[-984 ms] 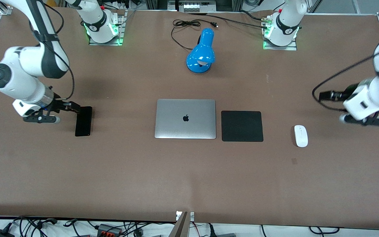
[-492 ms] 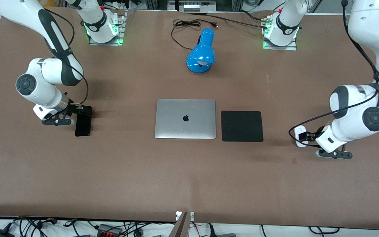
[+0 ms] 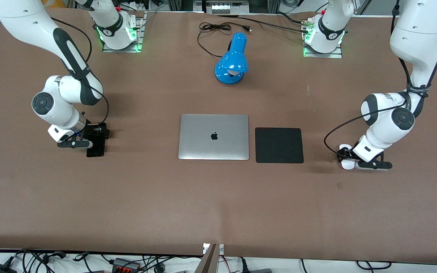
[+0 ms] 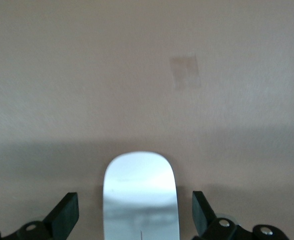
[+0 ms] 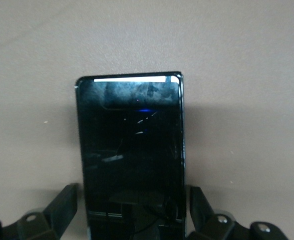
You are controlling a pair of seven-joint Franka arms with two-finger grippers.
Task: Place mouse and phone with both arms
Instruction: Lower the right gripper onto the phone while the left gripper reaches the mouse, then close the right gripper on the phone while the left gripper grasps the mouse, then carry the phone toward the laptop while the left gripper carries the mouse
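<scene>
The black phone (image 3: 96, 150) lies flat on the brown table toward the right arm's end. My right gripper (image 3: 98, 135) is low over its farther half, open, a finger (image 5: 65, 206) on each long side of the phone (image 5: 132, 150), not closed on it. The white mouse (image 3: 348, 164) lies toward the left arm's end, mostly hidden under my left gripper (image 3: 346, 155). In the left wrist view the mouse (image 4: 140, 192) sits between the open fingers (image 4: 65, 216) with a gap on each side.
A closed silver laptop (image 3: 214, 136) lies mid-table, with a black square mouse pad (image 3: 279, 145) beside it toward the left arm's end. A blue desk lamp (image 3: 232, 60) and its black cable (image 3: 214, 28) lie farther from the front camera.
My left gripper swung in from the table's end and came down astride the mouse. My right gripper moved from the phone's farther end to over the phone, astride it.
</scene>
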